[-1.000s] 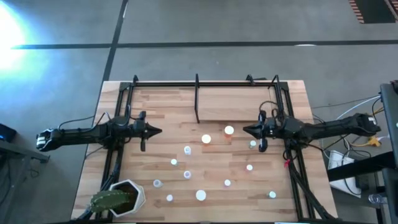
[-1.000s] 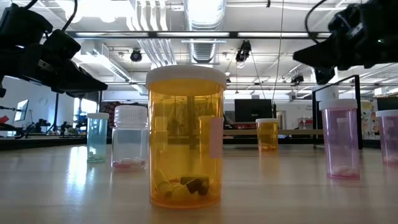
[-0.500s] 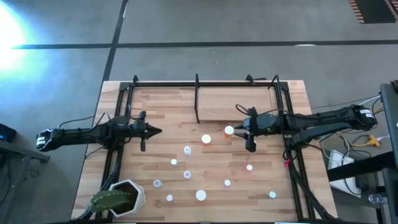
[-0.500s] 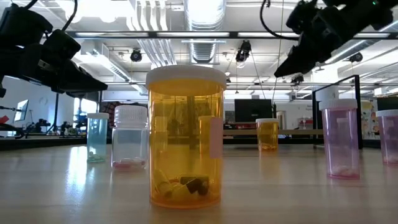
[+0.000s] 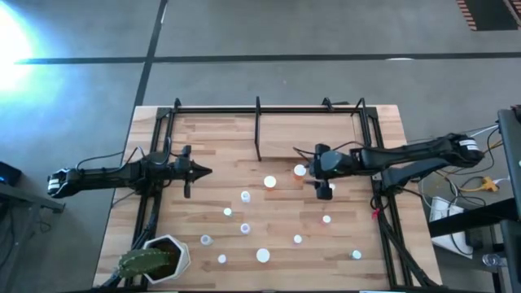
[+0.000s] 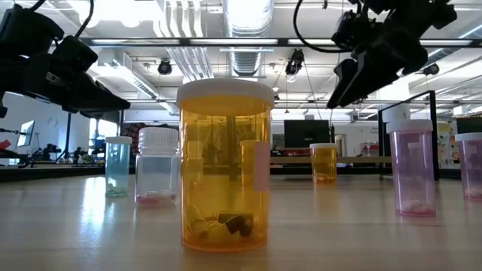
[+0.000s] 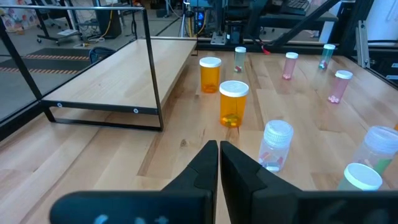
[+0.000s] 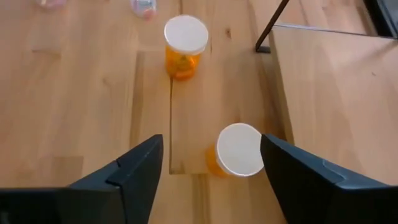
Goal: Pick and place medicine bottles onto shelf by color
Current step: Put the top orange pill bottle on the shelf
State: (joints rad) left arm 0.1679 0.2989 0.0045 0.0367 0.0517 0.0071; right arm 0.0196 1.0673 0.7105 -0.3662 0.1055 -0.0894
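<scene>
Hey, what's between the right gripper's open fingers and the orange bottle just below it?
Nothing: in the right wrist view only bare tabletop shows between the right gripper and the near orange bottle, which sits toward one finger.

3 orange bottles (image 8: 236,152) (white caps) stand on the striped light-wood tabletop (image 8: 81,93).

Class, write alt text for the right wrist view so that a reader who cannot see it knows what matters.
The right gripper hangs with its two dark fingers spread wide over the wooden tabletop, an orange medicine bottle with a white cap standing between them. A second white-capped orange bottle stands farther off, beside the light-wood shelf panel.
</scene>
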